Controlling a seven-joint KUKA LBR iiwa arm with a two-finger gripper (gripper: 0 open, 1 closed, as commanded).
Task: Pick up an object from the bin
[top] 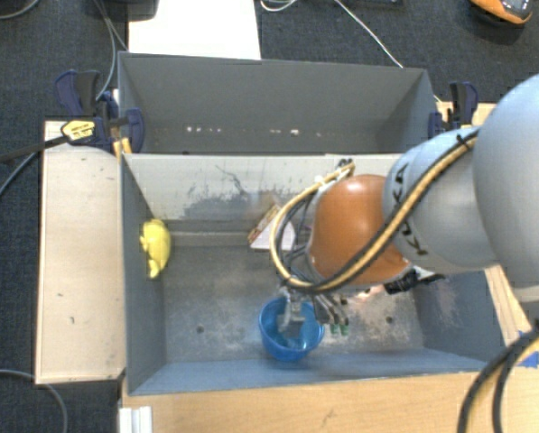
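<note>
**Pincer down at the blue cup: the grasp is the step in hand**

Here we are, low in the bin (215, 300), and the pincer (296, 318) hangs right at the mouth of a small round blue cup (272, 339). The cup stands on the floor close to the near wall, about midway along it. The pincer's tip seems to dip inside the rim, though the arm's orange cover (350, 228) and its looped cables crowd the spot. Released or clenched? I cannot tell from here.

Across the bin, a yellow lump (154, 246) rests against the left wall, well apart from the action. A pale flat scrap (262, 231) lies near the far wall, partly behind the cables.

My read: the approach looks done and the lift is not yet begun. The next move would call for a firm bite on the cup's wall, one side in and one side out, then a straight rise. The near wall is close, so any sideways drift could knock the cup over or squeeze it against the metal.
</note>
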